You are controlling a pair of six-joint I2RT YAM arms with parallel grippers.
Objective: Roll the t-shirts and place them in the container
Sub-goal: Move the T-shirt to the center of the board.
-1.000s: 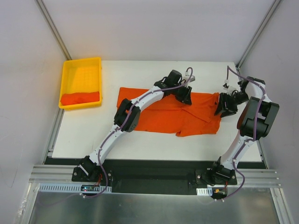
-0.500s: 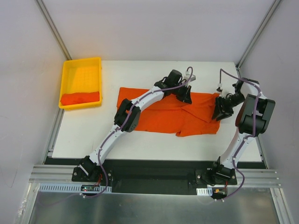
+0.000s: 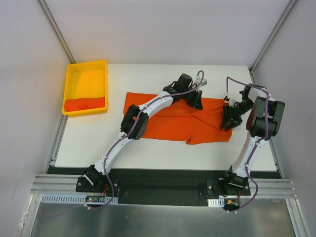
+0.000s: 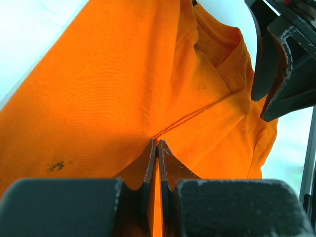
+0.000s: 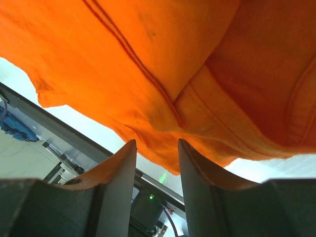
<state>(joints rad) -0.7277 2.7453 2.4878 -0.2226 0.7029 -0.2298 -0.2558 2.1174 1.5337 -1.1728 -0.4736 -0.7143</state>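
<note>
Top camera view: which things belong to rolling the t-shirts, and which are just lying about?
Job in hand:
spread orange t-shirt
orange cloth bundle in the tray
left gripper, jaws shut on a fold of the spread shirt
right gripper, jaws open at its edge

Lying about:
yellow tray
white table

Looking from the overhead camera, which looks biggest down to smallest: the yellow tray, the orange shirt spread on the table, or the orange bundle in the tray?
Largest: spread t-shirt
Then: yellow tray
Smallest: orange bundle inside it
All lie near table level, so nearness hardly skews this.
</note>
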